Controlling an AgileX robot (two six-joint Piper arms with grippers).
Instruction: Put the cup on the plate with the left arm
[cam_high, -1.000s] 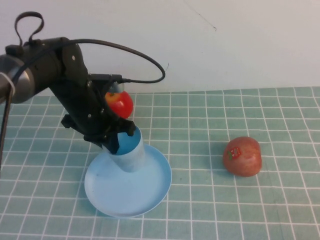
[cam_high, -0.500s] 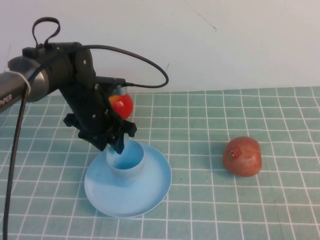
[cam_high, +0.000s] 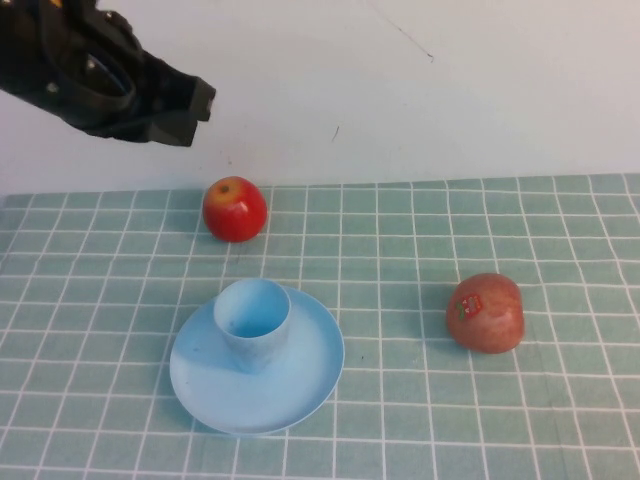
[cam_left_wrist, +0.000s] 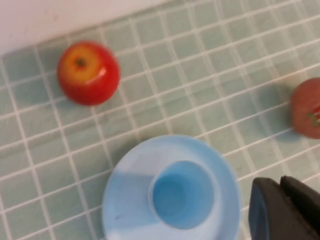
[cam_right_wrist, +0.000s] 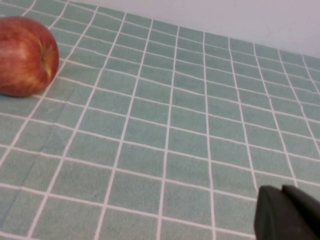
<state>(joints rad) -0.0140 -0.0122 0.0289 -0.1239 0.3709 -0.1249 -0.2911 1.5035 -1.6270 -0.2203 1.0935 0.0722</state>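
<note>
The light blue cup (cam_high: 252, 322) stands upright, mouth up, near the middle of the light blue plate (cam_high: 300, 375). My left gripper (cam_high: 193, 104) is high up at the far left, well above and behind the cup, and holds nothing. In the left wrist view the cup (cam_left_wrist: 182, 195) sits on the plate (cam_left_wrist: 125, 200) and the left gripper (cam_left_wrist: 280, 184) shows with its fingers together. My right gripper (cam_right_wrist: 282, 190) shows only in the right wrist view, shut and empty, low over the tiled cloth.
A red and yellow apple (cam_high: 235, 208) lies behind the plate near the wall; it also shows in the left wrist view (cam_left_wrist: 88, 72). A dull red apple (cam_high: 485, 312) with a sticker lies to the right, and shows in the right wrist view (cam_right_wrist: 22, 55).
My left gripper has let go of the cup, which now stands upright on the plate. The arm has risen and drawn back to the upper left.
</note>
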